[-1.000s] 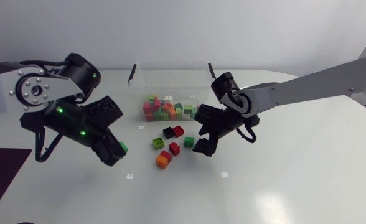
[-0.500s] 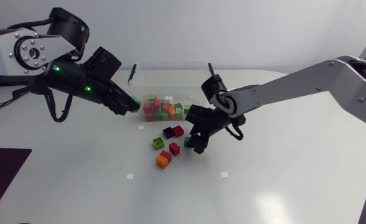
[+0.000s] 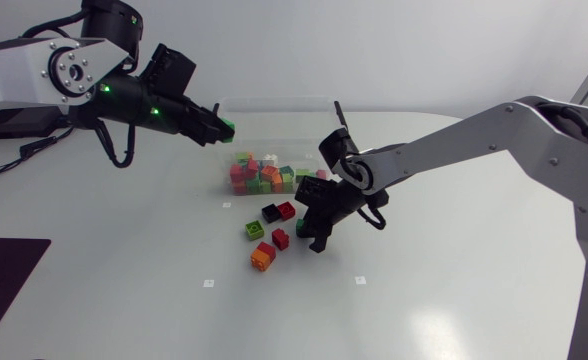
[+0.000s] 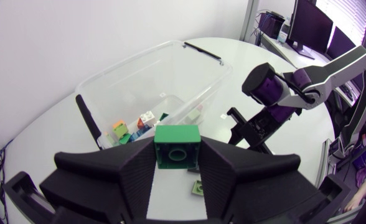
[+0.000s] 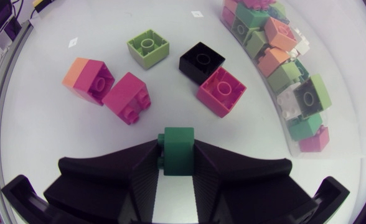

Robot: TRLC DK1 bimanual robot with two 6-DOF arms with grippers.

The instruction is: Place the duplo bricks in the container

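My left gripper is shut on a green brick and holds it in the air at the left end of the clear container. In the left wrist view the green brick sits between the fingers, with the container ahead and below. Low over the table, my right gripper is shut on another green brick; that brick shows squeezed between the fingers. Many coloured bricks lie inside the container.
Loose bricks lie in front of the container: black, red, lime, a second red one and orange. Ahead of the right gripper are the lime, black and pink bricks.
My left arm has lifted and swung right with its green brick, up to the container. My right gripper has moved a little left and shut on the green brick on the table.
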